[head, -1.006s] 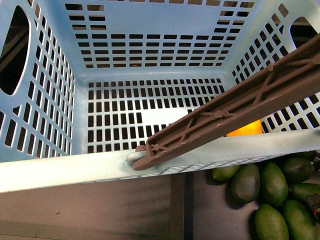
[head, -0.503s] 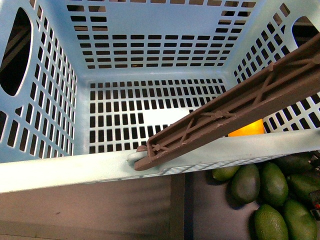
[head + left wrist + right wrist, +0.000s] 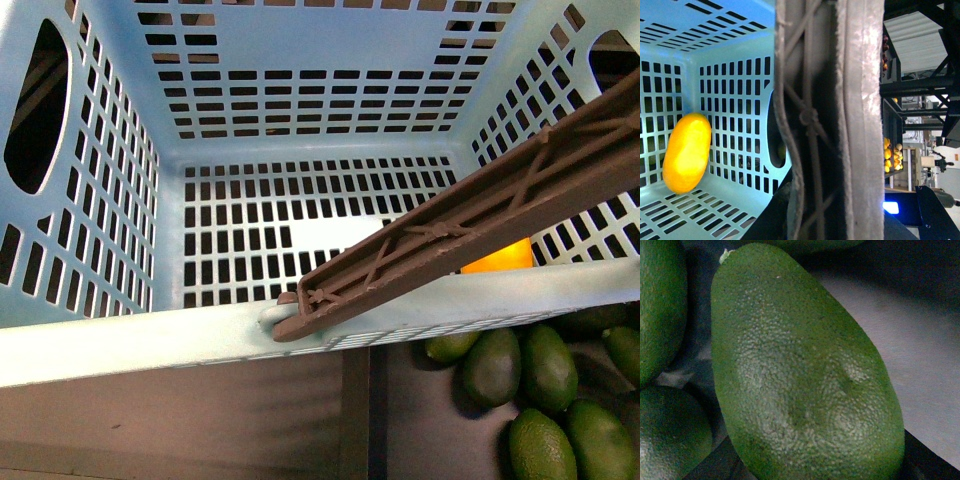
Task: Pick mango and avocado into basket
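Observation:
The light teal basket fills the front view, and its brown handle slants across its right half. Inside, the yellow-orange mango lies on the slotted floor, partly hidden by the handle. In the left wrist view the mango rests by the basket wall. My left gripper is shut on the handle. The right wrist view is filled by the dark green avocado, on which my right gripper is shut. Neither arm shows in the front view.
Several green avocados lie in a dark bin just below and right of the basket's near rim. More avocados crowd the held one, beside a grey surface. Shelves of yellow fruit stand far off.
The basket has drifted slightly to the right in the front view. The avocados at the right edge have shifted, and the dark gripper part seen there earlier no longer shows.

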Controlling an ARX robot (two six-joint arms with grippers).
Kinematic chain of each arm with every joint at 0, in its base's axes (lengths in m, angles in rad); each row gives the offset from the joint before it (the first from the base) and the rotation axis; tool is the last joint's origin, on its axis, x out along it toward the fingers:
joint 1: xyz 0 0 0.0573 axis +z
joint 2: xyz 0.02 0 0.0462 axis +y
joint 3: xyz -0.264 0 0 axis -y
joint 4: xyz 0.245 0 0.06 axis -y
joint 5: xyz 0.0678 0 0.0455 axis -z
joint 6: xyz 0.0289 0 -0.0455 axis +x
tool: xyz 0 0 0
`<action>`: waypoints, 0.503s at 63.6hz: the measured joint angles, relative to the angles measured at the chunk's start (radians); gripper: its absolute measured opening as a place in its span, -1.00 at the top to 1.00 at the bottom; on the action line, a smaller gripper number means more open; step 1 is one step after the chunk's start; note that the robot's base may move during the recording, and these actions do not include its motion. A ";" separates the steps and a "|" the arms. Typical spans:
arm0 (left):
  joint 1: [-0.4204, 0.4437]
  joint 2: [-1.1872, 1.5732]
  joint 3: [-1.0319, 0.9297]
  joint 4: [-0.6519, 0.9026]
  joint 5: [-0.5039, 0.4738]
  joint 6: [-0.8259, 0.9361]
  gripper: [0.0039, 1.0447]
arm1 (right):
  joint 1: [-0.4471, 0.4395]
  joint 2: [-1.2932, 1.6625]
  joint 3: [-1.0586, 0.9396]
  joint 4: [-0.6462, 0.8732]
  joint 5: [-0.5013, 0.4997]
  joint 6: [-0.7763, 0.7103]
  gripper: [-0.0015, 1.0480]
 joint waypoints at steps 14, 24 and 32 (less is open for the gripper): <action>0.000 0.000 0.000 0.000 -0.001 0.000 0.74 | -0.107 -0.206 -0.088 0.006 -0.081 0.011 0.05; 0.000 0.000 0.000 0.000 0.000 0.000 0.74 | -0.175 -0.424 -0.169 0.009 -0.187 0.077 0.05; 0.000 0.000 0.000 0.000 0.000 0.000 0.74 | -0.195 -0.645 -0.217 -0.006 -0.262 0.166 0.05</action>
